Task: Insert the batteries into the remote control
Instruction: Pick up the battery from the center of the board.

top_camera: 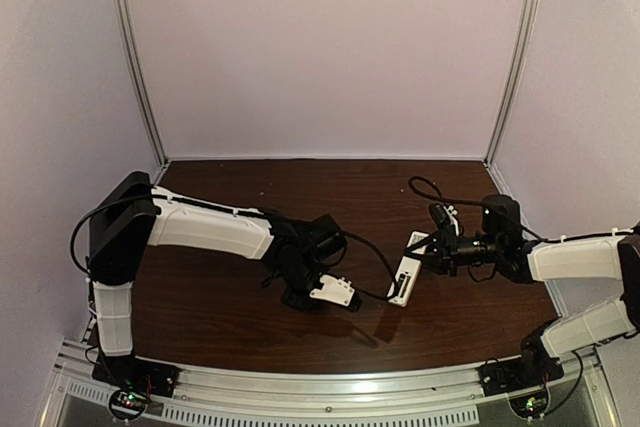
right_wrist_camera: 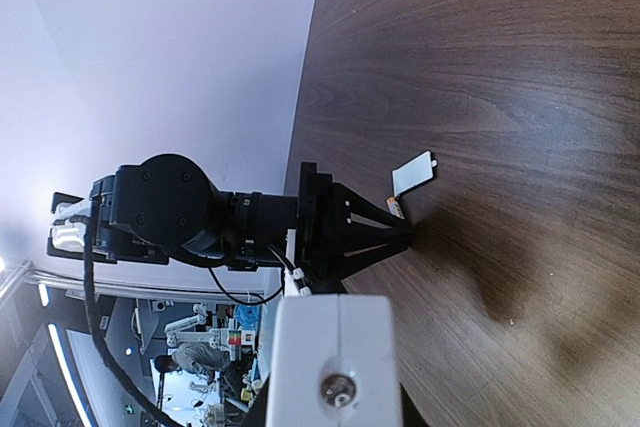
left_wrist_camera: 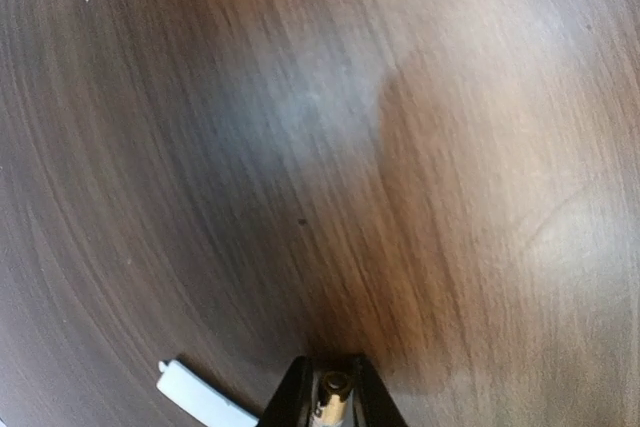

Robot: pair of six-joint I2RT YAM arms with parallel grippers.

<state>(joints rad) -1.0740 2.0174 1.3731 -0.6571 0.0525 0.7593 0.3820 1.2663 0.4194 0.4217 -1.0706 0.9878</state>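
near the middle of the surface, the left tool (left_wrist_camera: 330, 369) is open around one battery (left_wrist_camera: 331, 390) on the wood. a small white cover (left_wrist_camera: 200, 399) lies just beside it. toward the right edge, the right tool (top_camera: 428, 253) grips the remote control (top_camera: 405, 275). the other battery looks loaded already.

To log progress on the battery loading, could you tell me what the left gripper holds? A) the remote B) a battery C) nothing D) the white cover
C: in the left wrist view a gold-tipped battery sits between the open fingers of the left gripper, not yet held, the white cover lies on the table, and the right gripper has the remote.
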